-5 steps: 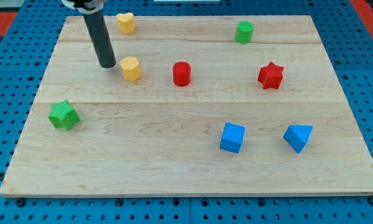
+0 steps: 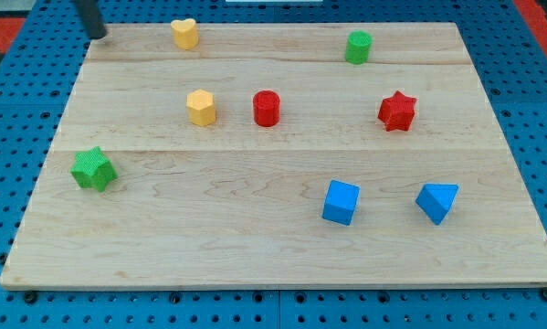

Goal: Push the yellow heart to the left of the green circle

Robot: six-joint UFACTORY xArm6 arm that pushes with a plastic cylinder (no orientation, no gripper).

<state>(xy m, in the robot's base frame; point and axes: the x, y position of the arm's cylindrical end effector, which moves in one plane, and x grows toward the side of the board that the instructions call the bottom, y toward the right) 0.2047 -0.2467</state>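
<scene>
Wood-grain board (image 2: 282, 219); yellow heart (image 2: 184, 33) well left of green circle (image 2: 358, 47); my tip (image 2: 99, 36) off-board; no pincer.

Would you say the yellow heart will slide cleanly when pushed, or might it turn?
The yellow heart looks squat and rigid, so it probably slides rather than tips. Its lobed outline may make it rotate off my tip. The smooth wooden board suggests little drag.
</scene>
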